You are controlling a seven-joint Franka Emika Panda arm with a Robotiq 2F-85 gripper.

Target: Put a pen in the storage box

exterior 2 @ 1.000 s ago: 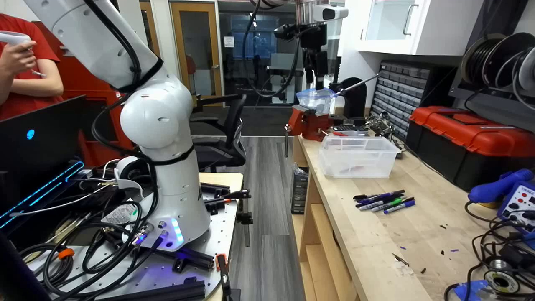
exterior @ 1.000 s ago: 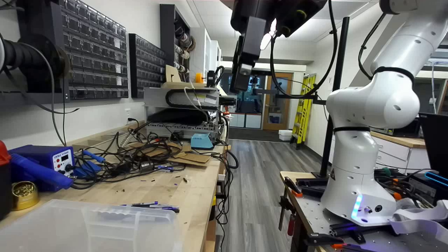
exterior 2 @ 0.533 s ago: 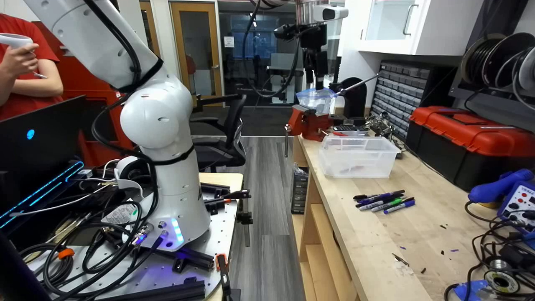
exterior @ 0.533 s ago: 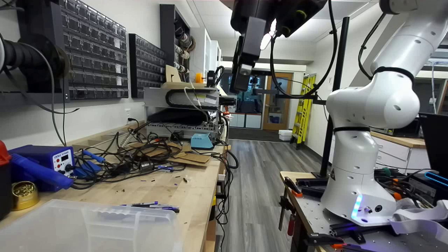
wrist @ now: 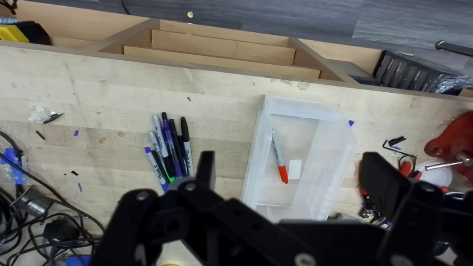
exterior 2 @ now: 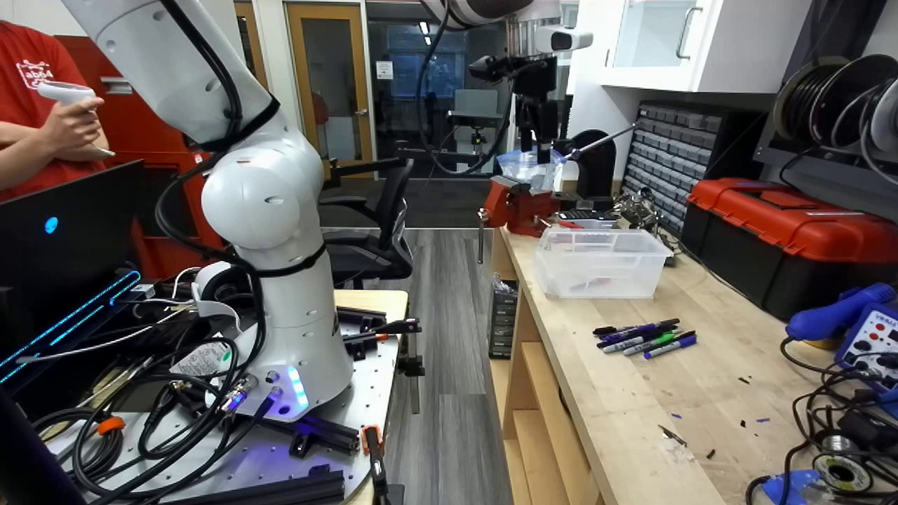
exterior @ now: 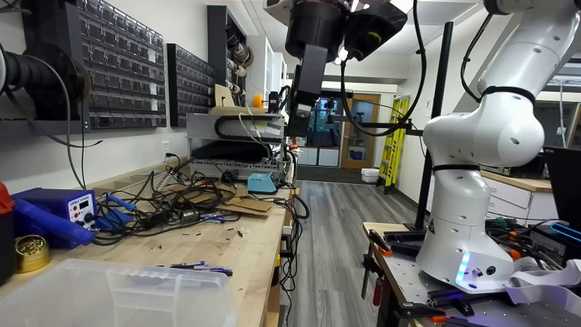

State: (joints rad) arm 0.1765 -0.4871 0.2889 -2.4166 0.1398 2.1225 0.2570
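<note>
The storage box (wrist: 310, 108) is a frosted translucent bin on the wooden bench; it shows in both exterior views (exterior: 86, 290) (exterior 2: 603, 265). A grey marker with a red cap (wrist: 279, 157) lies inside it, beside a white label. A loose bunch of several pens (wrist: 168, 147) lies on the bench beside the box; it also shows in both exterior views (exterior: 195, 268) (exterior 2: 645, 337). My gripper (wrist: 290, 160) is open and empty, with its fingers wide apart. It hangs high above the bench, over the box in the wrist view, and shows in both exterior views (exterior: 299, 119) (exterior 2: 536, 147).
A red vise (exterior 2: 519, 205) stands at the bench end past the box. A black and red toolbox (exterior 2: 793, 245) stands by the wall. Tangled cables and a blue soldering station (exterior: 59, 213) lie farther along the bench. Pliers and small tools lie beside the box.
Over the last half second my gripper has moved down a little, leftward in one exterior view and rightward in the other. The pens and the box have not moved.
</note>
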